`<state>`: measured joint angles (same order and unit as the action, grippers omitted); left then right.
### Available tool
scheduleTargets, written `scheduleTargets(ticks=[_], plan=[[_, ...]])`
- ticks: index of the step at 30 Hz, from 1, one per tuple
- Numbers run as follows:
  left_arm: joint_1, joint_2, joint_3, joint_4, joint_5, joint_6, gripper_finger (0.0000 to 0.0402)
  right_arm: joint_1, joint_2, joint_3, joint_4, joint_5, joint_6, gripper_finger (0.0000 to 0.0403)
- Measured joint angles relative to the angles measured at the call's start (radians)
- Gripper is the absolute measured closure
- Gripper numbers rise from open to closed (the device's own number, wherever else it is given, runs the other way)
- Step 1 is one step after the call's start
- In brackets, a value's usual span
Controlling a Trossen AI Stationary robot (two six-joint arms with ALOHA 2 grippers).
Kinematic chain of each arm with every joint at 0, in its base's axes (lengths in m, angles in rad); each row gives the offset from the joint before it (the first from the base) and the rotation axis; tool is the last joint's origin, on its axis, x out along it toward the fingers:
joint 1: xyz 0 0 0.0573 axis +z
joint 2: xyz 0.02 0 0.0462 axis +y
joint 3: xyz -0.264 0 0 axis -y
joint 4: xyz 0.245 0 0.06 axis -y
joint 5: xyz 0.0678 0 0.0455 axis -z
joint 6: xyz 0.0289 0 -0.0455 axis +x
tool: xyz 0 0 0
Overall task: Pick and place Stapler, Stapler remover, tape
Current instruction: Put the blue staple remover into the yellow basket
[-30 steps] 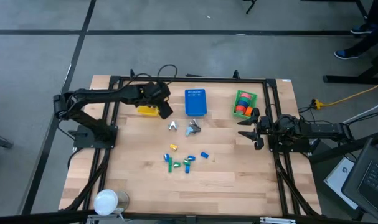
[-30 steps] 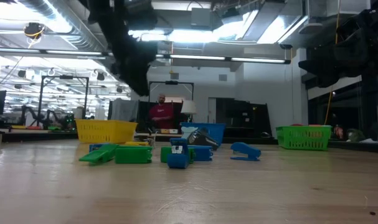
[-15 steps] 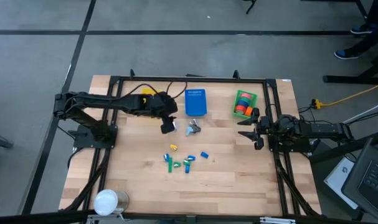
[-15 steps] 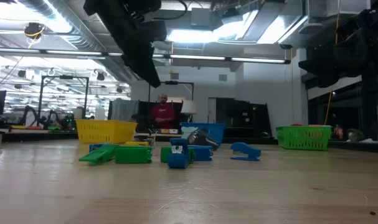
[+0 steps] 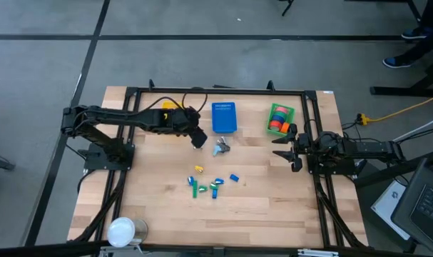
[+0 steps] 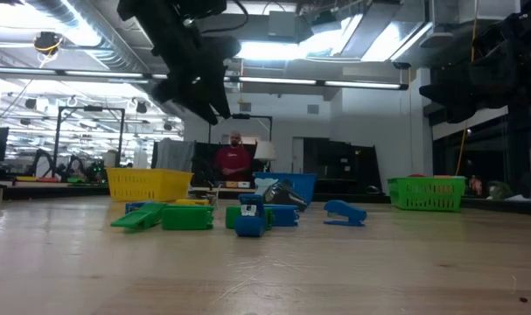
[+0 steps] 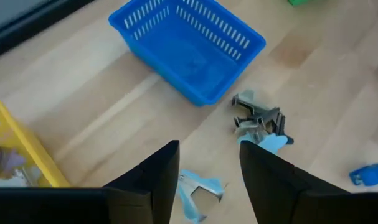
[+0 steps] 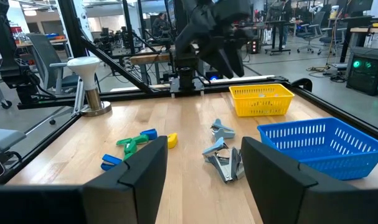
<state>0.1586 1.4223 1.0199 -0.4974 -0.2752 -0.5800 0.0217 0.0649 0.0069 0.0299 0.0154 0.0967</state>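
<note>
The wooden table (image 5: 159, 207) carries three baskets along its far side: a blue basket (image 5: 224, 118), empty, a yellow basket (image 5: 167, 107) partly under the left arm, and a green basket (image 5: 279, 118) where the tape (image 5: 277, 121) rolls already lie. The left gripper (image 5: 197, 138) hangs released, fingers spread, directly above a pale blue staple remover (image 7: 200, 190); beside it sits a tangle of dark staple removers (image 7: 257, 119). The right gripper (image 5: 291, 151) waits open near the green basket. These removers look light, stiff and springy, likely to skate on wood, so pinching across the hinged body seems safest. The small staplers (image 5: 206, 185) nearer the front blur together, and the yellow basket's contents are hard to read.
</note>
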Motion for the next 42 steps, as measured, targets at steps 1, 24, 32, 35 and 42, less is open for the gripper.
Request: scheduleTargets(ticks=[1, 24, 32, 35, 42], plan=[[-0.002, 0.0, -0.004, 0.004, 0.0, -0.013, 0.0238, 0.0, 0.0, 0.0, 0.0, 0.0, 0.0, 0.0192], [-0.038, 0.002, -0.129, 0.023, 0.0, -0.176, 0.0243, 0.0, 0.0, 0.0, 0.0, 0.0, 0.0, 0.0192], [-0.052, 0.002, -0.129, 0.024, 0.0, -0.177, 0.0245, 0.0, 0.0, 0.0, 0.0, 0.0, 0.0, 0.0192], [-0.052, 0.002, -0.129, 0.027, 0.0, -0.177, 0.0245, 0.0, 0.0, 0.0, 0.0, 0.0, 0.0, 0.0192], [-0.052, 0.002, -0.129, 0.028, 0.0, -0.215, 0.0245, 0.0, 0.0, 0.0, 0.0, 0.0, 0.0, 0.0192]])
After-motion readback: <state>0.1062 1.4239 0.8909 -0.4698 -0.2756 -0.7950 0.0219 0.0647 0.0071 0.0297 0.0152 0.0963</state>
